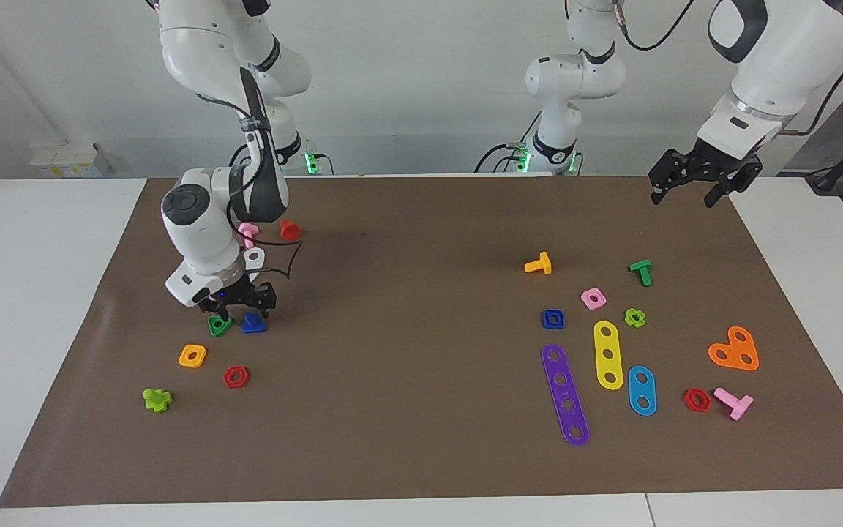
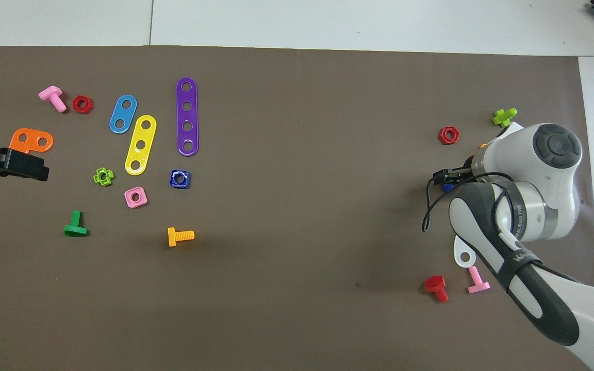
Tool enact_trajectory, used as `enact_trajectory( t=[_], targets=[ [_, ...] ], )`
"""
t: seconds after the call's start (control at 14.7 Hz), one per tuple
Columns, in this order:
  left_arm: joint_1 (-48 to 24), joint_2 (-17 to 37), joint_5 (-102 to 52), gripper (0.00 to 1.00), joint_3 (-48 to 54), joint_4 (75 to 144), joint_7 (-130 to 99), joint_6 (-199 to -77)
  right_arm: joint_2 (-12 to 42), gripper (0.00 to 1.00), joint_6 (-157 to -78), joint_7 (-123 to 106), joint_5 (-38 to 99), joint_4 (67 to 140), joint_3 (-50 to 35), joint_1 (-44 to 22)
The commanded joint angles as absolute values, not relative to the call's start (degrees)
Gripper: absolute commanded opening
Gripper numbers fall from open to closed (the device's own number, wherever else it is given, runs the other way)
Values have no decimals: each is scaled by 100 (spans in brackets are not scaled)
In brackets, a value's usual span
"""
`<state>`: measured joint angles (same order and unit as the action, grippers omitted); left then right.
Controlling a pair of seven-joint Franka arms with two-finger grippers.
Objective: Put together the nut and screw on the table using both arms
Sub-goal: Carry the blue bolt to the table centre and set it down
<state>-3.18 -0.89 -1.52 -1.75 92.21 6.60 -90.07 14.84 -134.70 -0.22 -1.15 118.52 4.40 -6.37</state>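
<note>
right gripper (image 1: 240,306) low over screw (image 1: 253,323)

The surface (image 1: 421,454) is carrying two clusters of parts, one toward each arm's end. Toward the right arm's end, the screw (image 1: 253,323) is lying just beside a triangular nut (image 1: 219,326), with the right hand (image 1: 240,301) hanging low over the pair. A square nut (image 1: 192,356) and a hex nut (image 1: 235,377) are sitting farther from the robots than the screw. Toward the left arm's end, the nut (image 1: 552,319) is resting near another square nut (image 1: 593,298), which is lying nearer to the robots. A long strip (image 1: 565,394) is stretching away from the nut, farther from the robots. The left hand (image 1: 688,192) is hanging over the mat's edge at that end.
</note>
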Motion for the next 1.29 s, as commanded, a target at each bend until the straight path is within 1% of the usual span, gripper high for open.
enact_trajectory(
  t=[0.0,0.14,0.34,0.41,0.48,0.54,0.88,1.09,1.22],
  targets=[
    [-237,-193,-141,100,-141,9325,721,-8982,1477,52,-13588,-281,18,11909,413,-571],
    [-237,-193,-141,100,-141,9325,721,-8982,1477,39,-13597,-281,18,11927,413,-571],
    [-237,-193,-141,100,-141,9325,721,-8982,1476,29,-13605,-308,18,11936,413,-571],
    [-237,-193,-141,100,-141,9325,721,-8982,1477,29,-13605,-308,18,11944,413,-580],
    [-237,-193,-141,100,-141,9325,721,-8982,1477,21,-13605,-308,18,11944,413,-571],
    [-237,-193,-141,100,-141,9325,721,-8982,1477,0,-13605,-316,18,11944,413,-571],
    [-237,-193,-141,100,-141,9325,721,-8982,1389,0,-13439,-203,35,11787,413,-632],
    [-237,-193,-141,100,-141,9325,721,-8982,1196,0,-12738,271,35,11130,361,-729],
    [-237,-193,-141,100,-141,9325,721,-8982,1213,0,-12237,727,-8,10602,343,-992]
  ],
)
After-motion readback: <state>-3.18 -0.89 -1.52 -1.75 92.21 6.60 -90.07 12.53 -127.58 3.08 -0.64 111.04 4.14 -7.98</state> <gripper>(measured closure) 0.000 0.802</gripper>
